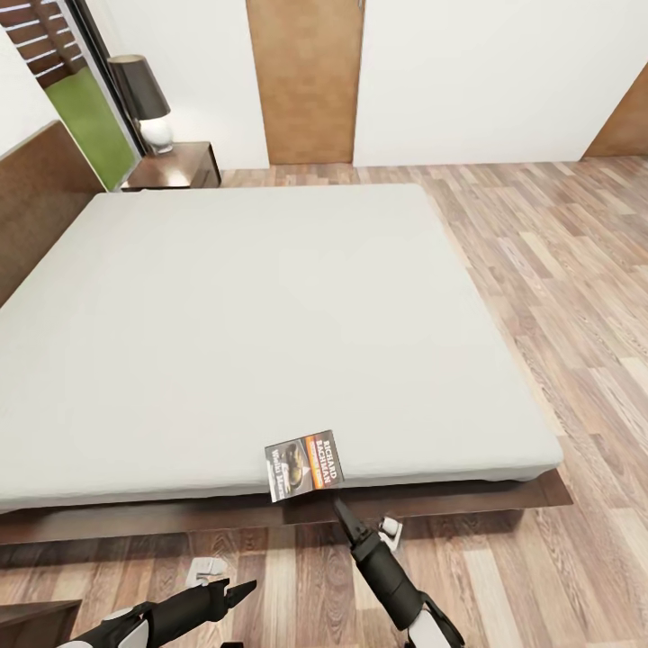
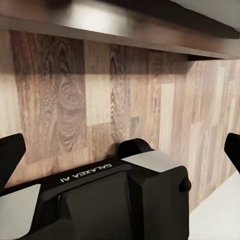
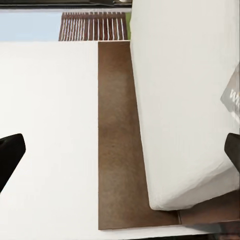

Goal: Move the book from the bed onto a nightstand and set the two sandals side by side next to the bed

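Note:
The book (image 1: 303, 465), dark-covered with an orange band, lies on the near edge of the bed's pale mattress (image 1: 252, 324) and overhangs it slightly. My right gripper (image 1: 341, 510) is just below and in front of the book, over the dark bed frame (image 1: 180, 517), and is open. In the right wrist view its fingertips (image 3: 10, 156) stand wide apart, and a corner of the book (image 3: 231, 97) peeks in beside the mattress (image 3: 185, 100). My left gripper (image 1: 239, 591) hangs low over the floor, open, fingertips (image 2: 10, 152) spread. A nightstand (image 1: 175, 166) stands at the bed's far corner. The sandals are on the floor by the bed's near edge.
A black-shaded lamp (image 1: 144, 99) stands on the nightstand. The dark headboard (image 1: 40, 193) runs along the bed's left side. A brown door (image 1: 306, 81) is in the far white wall. Wood-plank floor (image 1: 558, 297) stretches to the right of the bed.

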Robot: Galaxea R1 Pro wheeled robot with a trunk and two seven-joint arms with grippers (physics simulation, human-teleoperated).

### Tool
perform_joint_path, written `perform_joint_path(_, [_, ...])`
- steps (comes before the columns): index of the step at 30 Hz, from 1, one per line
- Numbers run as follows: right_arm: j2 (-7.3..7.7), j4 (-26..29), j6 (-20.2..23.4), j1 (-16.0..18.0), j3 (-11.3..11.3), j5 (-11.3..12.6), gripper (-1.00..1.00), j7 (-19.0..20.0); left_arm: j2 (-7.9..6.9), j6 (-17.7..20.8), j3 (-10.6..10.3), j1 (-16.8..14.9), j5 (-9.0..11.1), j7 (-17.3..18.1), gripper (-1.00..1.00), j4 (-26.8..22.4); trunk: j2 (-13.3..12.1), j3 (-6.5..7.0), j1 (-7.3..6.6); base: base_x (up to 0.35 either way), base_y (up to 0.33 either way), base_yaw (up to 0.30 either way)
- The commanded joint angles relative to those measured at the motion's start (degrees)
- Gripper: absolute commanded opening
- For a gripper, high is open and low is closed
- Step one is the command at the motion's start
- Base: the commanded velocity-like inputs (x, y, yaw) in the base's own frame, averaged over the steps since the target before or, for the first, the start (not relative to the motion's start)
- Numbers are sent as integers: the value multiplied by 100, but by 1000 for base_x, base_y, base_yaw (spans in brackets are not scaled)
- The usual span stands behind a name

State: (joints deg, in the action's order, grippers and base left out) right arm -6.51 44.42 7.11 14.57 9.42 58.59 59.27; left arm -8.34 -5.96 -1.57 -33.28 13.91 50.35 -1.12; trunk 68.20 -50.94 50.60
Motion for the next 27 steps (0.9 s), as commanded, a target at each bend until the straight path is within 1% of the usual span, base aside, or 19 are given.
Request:
perform_joint_path(1, [1,-42,29,2,12,63,100,15,-1,-45,-19,-3,7,10,100,7,44,-22,23,0,0,0])
perform_joint_path(6, [1,-78,-4,2,15,65,100,-14,-1,-45,-19,-3,7,10,100,7,244,-111,132,0,0,0])
perform_joint_path(7, [1,-80,-5,2,14,65,100,-73,-1,-45,-19,-3,7,10,100,7,284,-129,154,0,0,0])
perform_joint_path(10, [5,-79,-7,2,13,72,100,-473,-1,-45,-19,-3,7,10,100,7,405,-183,220,0,0,0])
perform_joint_path(12, [8,-78,-8,2,13,73,100,-625,-1,-45,-19,-3,7,10,100,7,485,-219,264,0,0,0])
perform_joint_path(17, [10,-82,-8,2,8,74,100,-715,-1,-45,-19,-3,7,10,100,7,685,-309,374,0,0,0])
perform_joint_path(27, [4,-82,-15,2,7,74,100,-728,-1,-44,-19,-3,7,10,100,7,685,-309,374,0,0,0])
